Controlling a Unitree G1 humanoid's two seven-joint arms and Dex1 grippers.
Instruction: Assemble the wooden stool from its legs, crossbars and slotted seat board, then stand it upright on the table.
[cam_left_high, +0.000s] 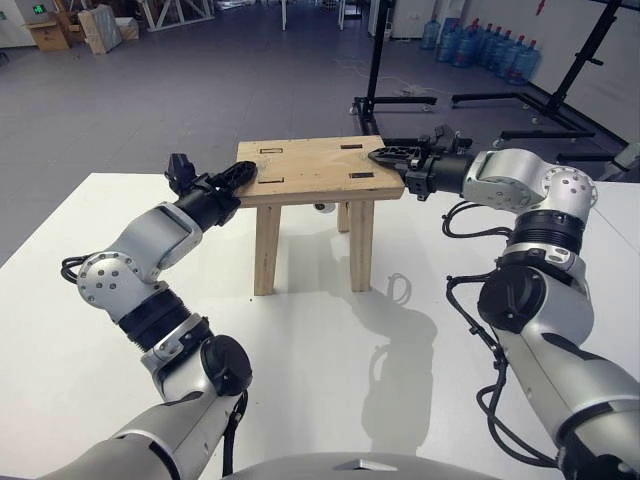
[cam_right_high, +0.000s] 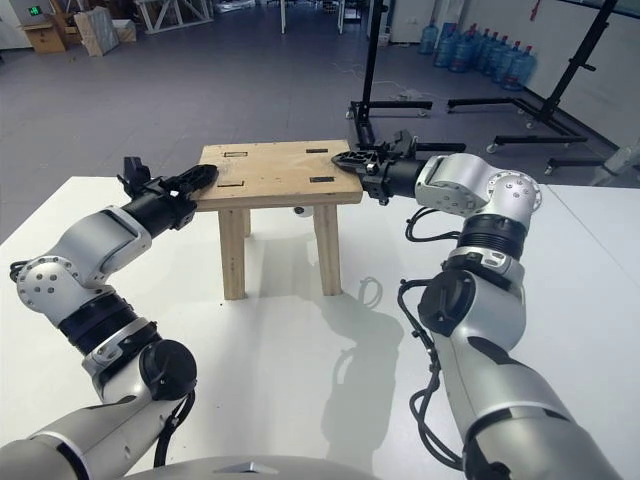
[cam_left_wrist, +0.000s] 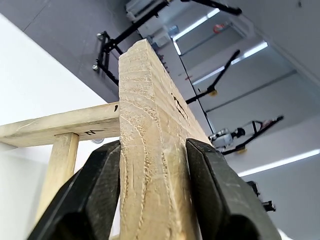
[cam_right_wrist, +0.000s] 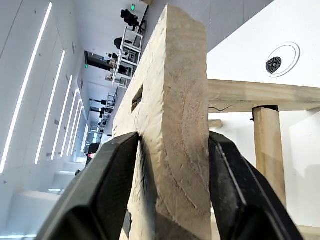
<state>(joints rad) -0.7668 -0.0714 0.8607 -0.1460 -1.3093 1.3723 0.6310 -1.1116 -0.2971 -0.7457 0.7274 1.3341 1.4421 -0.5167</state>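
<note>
The wooden stool stands upright on the white table (cam_left_high: 330, 360), its slotted seat board (cam_left_high: 310, 165) on top of pale legs (cam_left_high: 267, 250) joined by crossbars (cam_right_wrist: 260, 95). My left gripper (cam_left_high: 240, 176) is shut on the board's left edge; its black fingers (cam_left_wrist: 95, 185) press both faces of the wood. On the opposite side, my right gripper (cam_left_high: 388, 156) is shut on the board's right edge, with fingers (cam_right_wrist: 110, 185) above and below it. The far legs are partly hidden behind the near ones.
A round cable port (cam_right_wrist: 281, 57) sits in the table behind the stool. Black metal stands (cam_left_high: 385, 95) and blue water jugs (cam_left_high: 490, 45) stand on the floor beyond the table's far edge. Open tabletop lies in front of the stool.
</note>
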